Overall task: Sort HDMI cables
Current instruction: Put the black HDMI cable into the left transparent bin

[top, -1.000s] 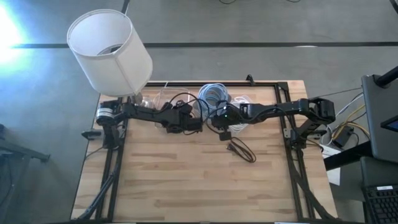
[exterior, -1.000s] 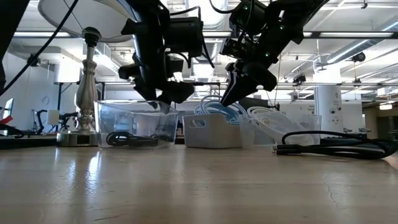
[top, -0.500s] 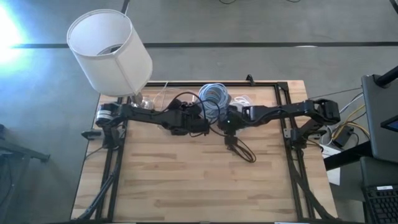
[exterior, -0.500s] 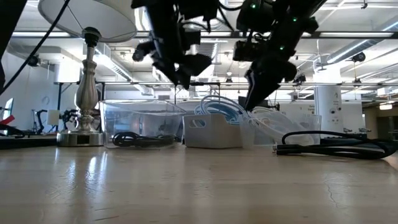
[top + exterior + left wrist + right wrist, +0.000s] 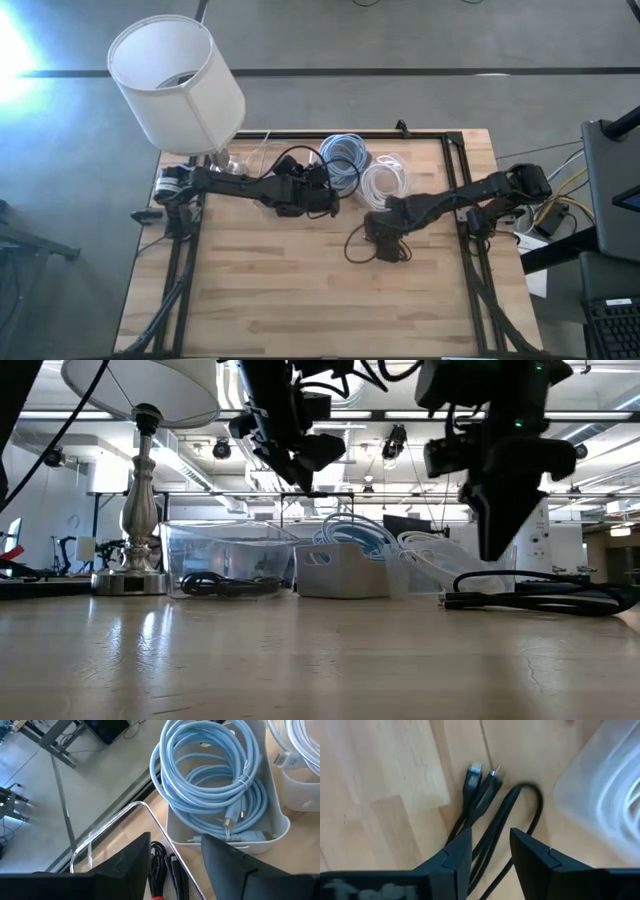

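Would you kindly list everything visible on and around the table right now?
Blue cables: one coil, light blue, in the middle tub at the table's back.
White cables: one coil, white, in the tub right of the blue.
Loose black cable: one, black, on the table under the right tool.
Binned black cable: one, black, in the clear left tub.
Lamp: one, white shade, back left corner.
Left tool: open, above the tubs.
Right tool: open, over the loose black cable.
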